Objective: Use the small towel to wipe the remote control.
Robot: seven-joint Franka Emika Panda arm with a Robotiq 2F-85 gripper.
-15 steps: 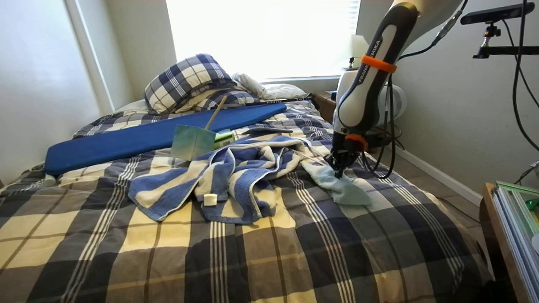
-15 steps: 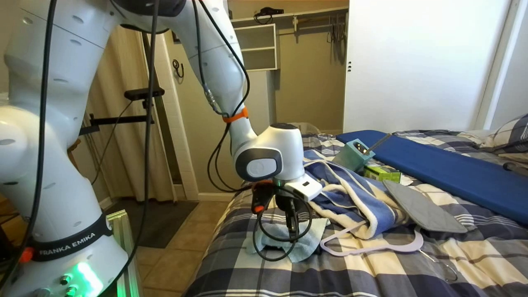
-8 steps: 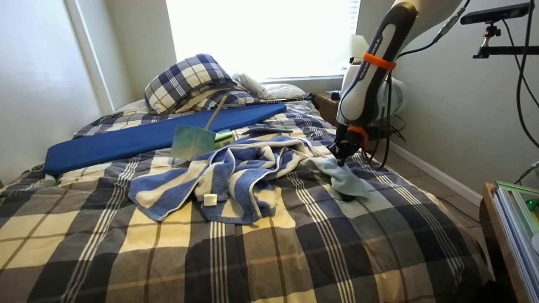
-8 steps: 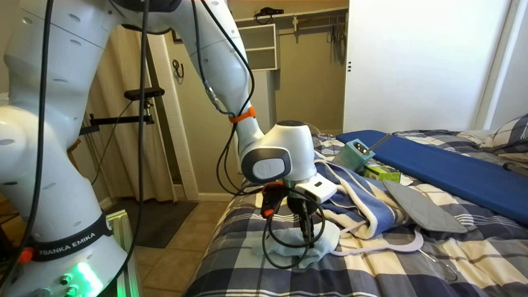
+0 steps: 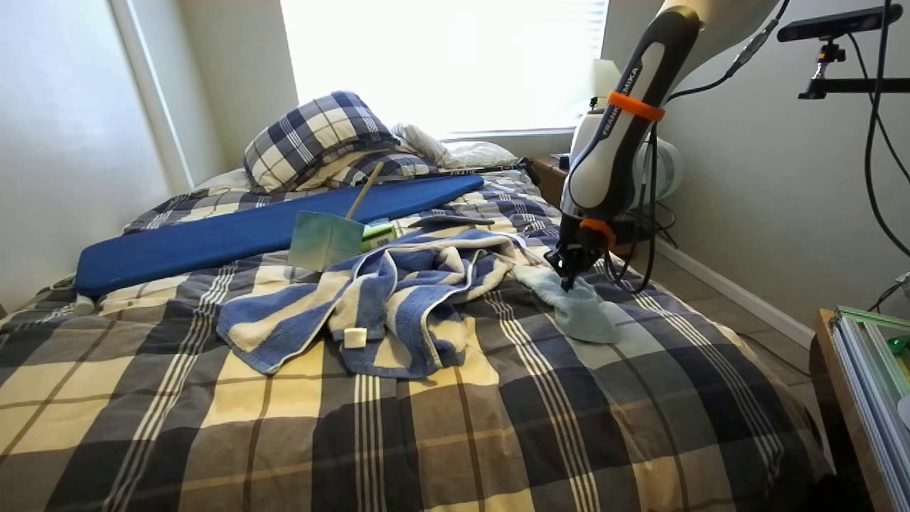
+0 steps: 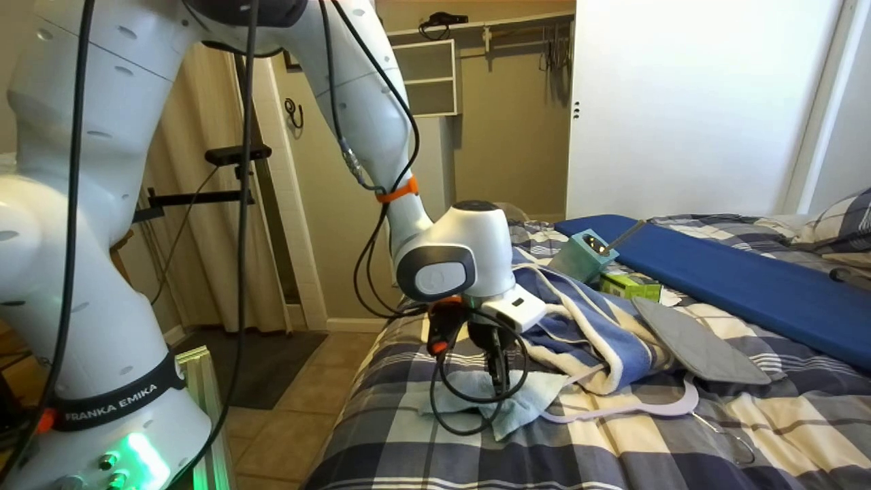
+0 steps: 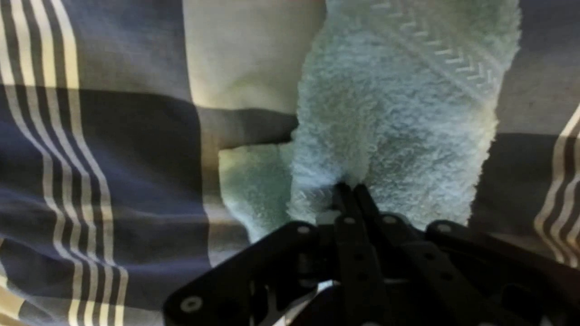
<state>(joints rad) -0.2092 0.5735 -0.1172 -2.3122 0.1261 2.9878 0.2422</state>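
Grey-and-yellow plaid bedspread (image 5: 419, 455) under the gripper (image 7: 352, 186), white arm (image 6: 371, 122) arched over from above and angled steeply down, blue-and-cream striped towel (image 5: 412, 306) off to one side, small pale-blue towel (image 7: 408, 122) directly below, one fold of it pinched between black fingertips (image 7: 346, 200) set almost together.

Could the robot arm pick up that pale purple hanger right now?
Probably not yet: its fingers appear to be pinching the small light-blue towel and would likely have to let go first, though much of the hanger lies uncovered.
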